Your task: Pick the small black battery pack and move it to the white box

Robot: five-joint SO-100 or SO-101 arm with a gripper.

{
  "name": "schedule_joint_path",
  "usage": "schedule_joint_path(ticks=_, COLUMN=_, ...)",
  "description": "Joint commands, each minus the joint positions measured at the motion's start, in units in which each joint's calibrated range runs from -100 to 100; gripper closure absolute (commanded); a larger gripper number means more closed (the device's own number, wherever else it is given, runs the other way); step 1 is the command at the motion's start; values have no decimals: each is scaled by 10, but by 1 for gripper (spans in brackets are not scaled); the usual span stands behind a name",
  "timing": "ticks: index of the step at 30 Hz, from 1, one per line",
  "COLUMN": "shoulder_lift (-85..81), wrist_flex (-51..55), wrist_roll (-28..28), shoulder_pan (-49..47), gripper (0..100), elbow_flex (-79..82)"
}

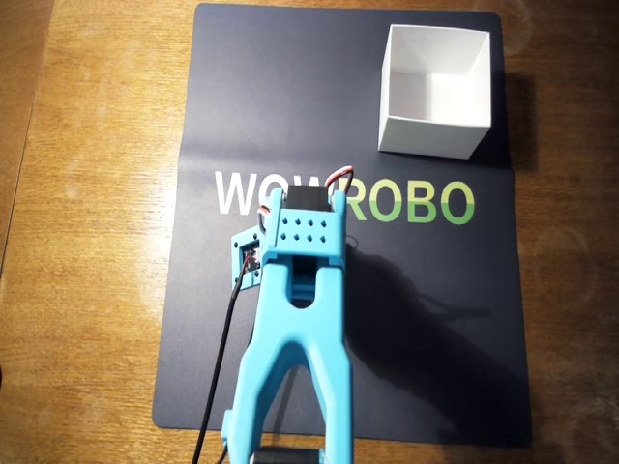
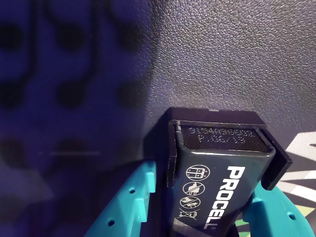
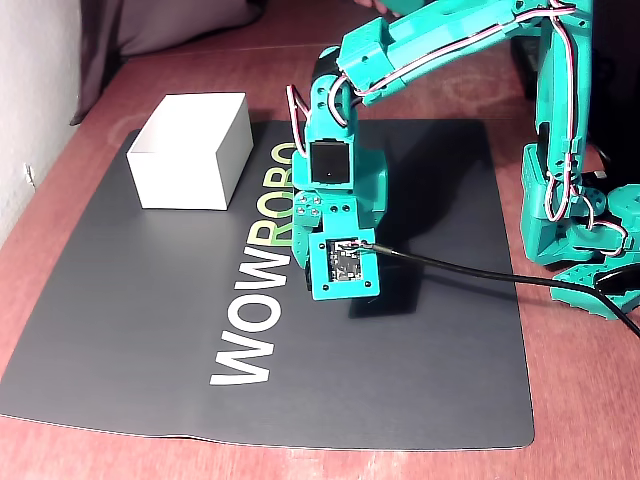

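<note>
One small black battery pack, white "PROCELL" lettering and four small white symbols on its upper face, a stamped code on its far end. Location: on the dark mat, between the two teal fingers of the gripper in the wrist view. The fingers flank the pack on either side, close against it; the pack sits in a black holder whose rim wraps its far end. Whether the pack is lifted off the mat cannot be told.

One white box, square, open-topped, thin upright walls, interior bare. Location: upper right corner of the mat in the overhead view, upper left in the fixed view; well apart from the gripper.

One teal arm, reaching from the lower edge of the overhead view to the middle of the mat, over the "WOWROBO" lettering. In the fixed view its base stands at the right, off the mat, and the gripper head points down at the lettering, hiding the pack.

One black cable, running from the wrist camera housing across the mat toward the right.

One wooden table, carrying the mat.
</note>
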Motion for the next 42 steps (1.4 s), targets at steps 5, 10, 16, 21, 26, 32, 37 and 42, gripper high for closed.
schedule_joint_path(ticks=5, shoulder_lift=-3, wrist_flex=-4, wrist_roll=2, shoulder_pan=-2, gripper=88, elbow_flex=-2)
schedule_joint_path(ticks=10, shoulder_lift=-3, wrist_flex=1, wrist_roll=14, shoulder_pan=-2, gripper=92, elbow_flex=-2)
schedule_joint_path(ticks=16, shoulder_lift=-3, wrist_flex=2, wrist_roll=14, shoulder_pan=2, gripper=92, elbow_flex=-2)
schedule_joint_path(ticks=21, shoulder_lift=-3, wrist_flex=3, wrist_roll=14, shoulder_pan=1, gripper=95, elbow_flex=-2)
schedule_joint_path(ticks=26, shoulder_lift=-4, wrist_flex=3, wrist_roll=14, shoulder_pan=2, gripper=95, elbow_flex=-2)
schedule_joint_path(ticks=32, shoulder_lift=-14, wrist_flex=3, wrist_roll=14, shoulder_pan=-2, gripper=95, elbow_flex=-5)
schedule_joint_path(ticks=37, shoulder_lift=-17, wrist_flex=3, wrist_roll=14, shoulder_pan=-2, gripper=95, elbow_flex=-14)
schedule_joint_path(ticks=42, shoulder_lift=-36, wrist_flex=3, wrist_roll=14, shoulder_pan=-3, gripper=96, elbow_flex=-13)
